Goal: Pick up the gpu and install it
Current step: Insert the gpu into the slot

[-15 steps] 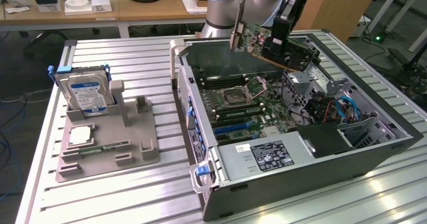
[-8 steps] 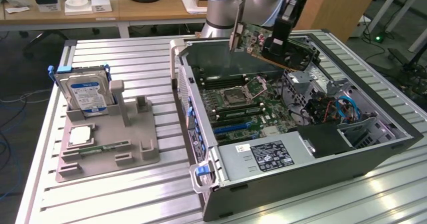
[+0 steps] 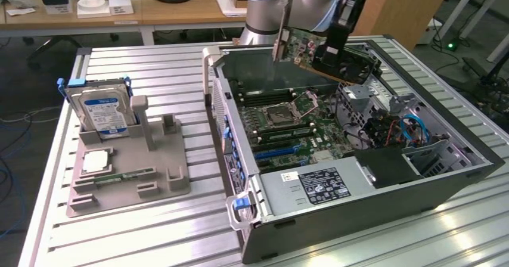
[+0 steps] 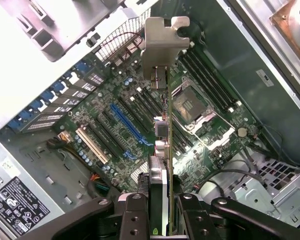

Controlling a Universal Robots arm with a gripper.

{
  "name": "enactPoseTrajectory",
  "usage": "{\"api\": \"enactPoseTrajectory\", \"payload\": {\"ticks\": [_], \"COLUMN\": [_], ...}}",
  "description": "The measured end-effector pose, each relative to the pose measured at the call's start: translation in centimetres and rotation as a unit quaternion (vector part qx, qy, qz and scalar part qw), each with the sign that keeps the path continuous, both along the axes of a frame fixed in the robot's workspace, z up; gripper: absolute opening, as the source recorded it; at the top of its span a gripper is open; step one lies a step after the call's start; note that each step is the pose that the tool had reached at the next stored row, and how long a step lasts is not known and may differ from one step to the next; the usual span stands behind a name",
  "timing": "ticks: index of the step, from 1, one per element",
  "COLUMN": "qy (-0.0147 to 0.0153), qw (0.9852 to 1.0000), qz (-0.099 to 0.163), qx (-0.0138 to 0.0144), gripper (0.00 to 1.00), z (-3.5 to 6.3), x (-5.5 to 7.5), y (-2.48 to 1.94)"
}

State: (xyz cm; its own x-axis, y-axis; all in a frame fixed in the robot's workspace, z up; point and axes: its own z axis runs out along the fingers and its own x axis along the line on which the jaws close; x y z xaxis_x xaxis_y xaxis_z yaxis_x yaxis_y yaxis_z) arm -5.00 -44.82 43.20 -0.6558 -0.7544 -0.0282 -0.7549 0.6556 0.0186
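Now gripper (image 4: 162,210) clamped on gpu (image 3: 330,55); card hangs above open computer case (image 3: 445,183), over motherboard (image 4: 140,120).

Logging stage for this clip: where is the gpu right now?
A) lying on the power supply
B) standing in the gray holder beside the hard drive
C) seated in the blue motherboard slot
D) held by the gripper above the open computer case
D: the gripper clamps the gpu, which hangs above the open computer case, clear of the motherboard.
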Motion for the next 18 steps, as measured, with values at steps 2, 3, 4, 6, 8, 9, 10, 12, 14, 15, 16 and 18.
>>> {"api": "enactPoseTrajectory", "payload": {"ticks": [2, 3, 4, 6, 8, 9, 10, 12, 14, 15, 16, 18], "qy": [0.0, 0.0, 0.0, 0.0, 0.0, 0.0, 0.0, 0.0, 0.0, 0.0, 0.0, 0.0], "qw": [1.0, 1.0, 0.9999, 0.9999, 0.9998, 0.9997, 0.9995, 0.9992, 0.9987, 0.9983, 0.9978, 0.9967], "qz": [0.005, 0.008, 0.011, 0.016, 0.022, 0.026, 0.03, 0.04, 0.051, 0.058, 0.066, 0.081], "qx": [0.0, 0.0, 0.0, 0.0, 0.0, 0.0, 0.0, 0.0, 0.0, -0.0001, -0.0001, -0.0001], "gripper": [0.27, 0.27, 0.27, 0.27, 0.27, 0.27, 0.27, 0.27, 0.27, 0.27, 0.27, 0.27], "z": [0.0, 0.0, 0.0, 0.0, 0.0, 0.0, 0.0, -0.01, -0.01, -0.01, -0.01, -0.01], "x": [0.0, 0.0, 0.0, 0.0, 0.0, 0.0, 0.01, 0.0, 0.0, 0.0, 0.0, 0.0], "y": [-0.03, -0.04, -0.05, -0.07, -0.09, -0.1, -0.11, -0.13, -0.13, -0.13, -0.14, -0.14]}}
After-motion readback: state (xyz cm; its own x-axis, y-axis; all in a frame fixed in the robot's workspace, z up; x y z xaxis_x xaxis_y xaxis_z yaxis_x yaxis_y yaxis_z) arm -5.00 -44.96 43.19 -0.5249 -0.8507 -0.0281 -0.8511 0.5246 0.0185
